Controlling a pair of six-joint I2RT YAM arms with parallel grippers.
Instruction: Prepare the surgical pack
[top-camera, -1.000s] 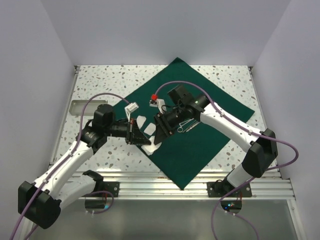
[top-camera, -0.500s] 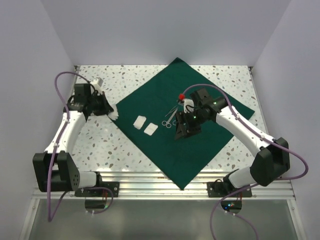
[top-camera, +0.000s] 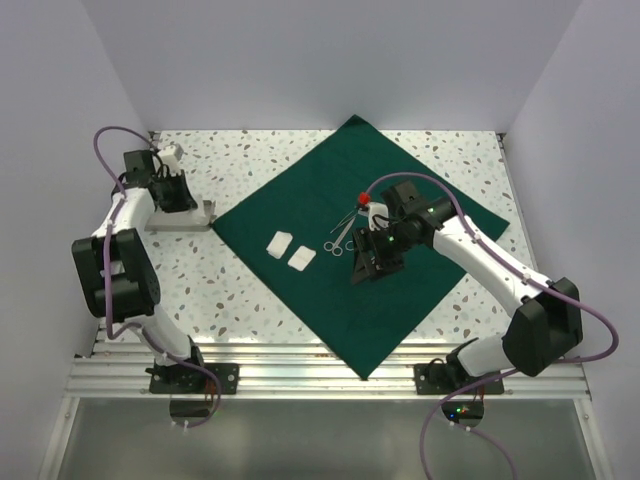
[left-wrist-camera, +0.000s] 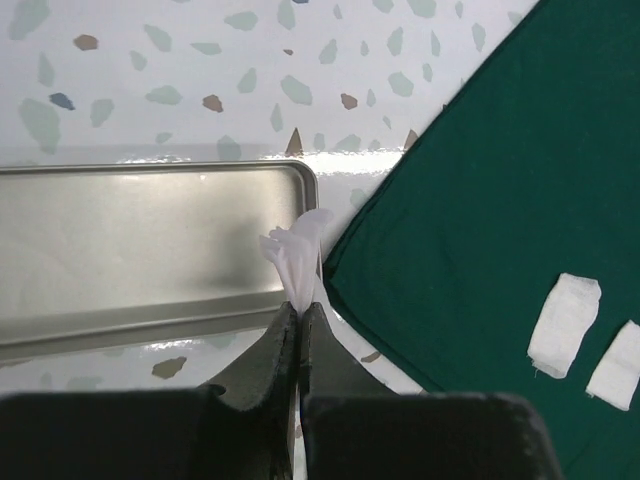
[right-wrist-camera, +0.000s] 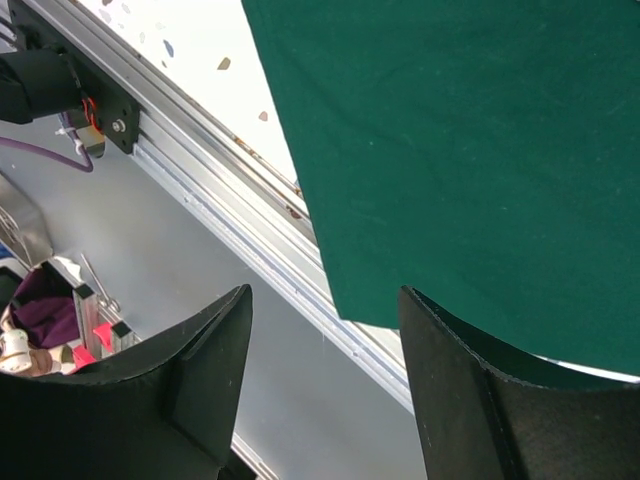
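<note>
My left gripper (left-wrist-camera: 300, 312) pinches the gauze (left-wrist-camera: 298, 250) by one edge, frame centre; it seems light, limp. My right gripper (right-wrist-camera: 322, 300) stands spread.

Green drape (top-camera: 300, 200) spread flat, two gauze squares (top-camera: 280, 243), scissors (top-camera: 340, 233) atop

One dark green drape (top-camera: 400, 290). Two white gauze squares (top-camera: 280, 243), plus one gauze piece (left-wrist-camera: 298, 250) pinched in the left end effector (left-wrist-camera: 300, 312). One metal tray (left-wrist-camera: 130, 240). Silver scissor-like instruments (top-camera: 340, 232) lie beside the right end effector (top-camera: 372, 264), their number unclear.

The tray (left-wrist-camera: 150, 230) runs off the wrist view's edge; the instruments (top-camera: 338, 238) are too small to count.
</note>
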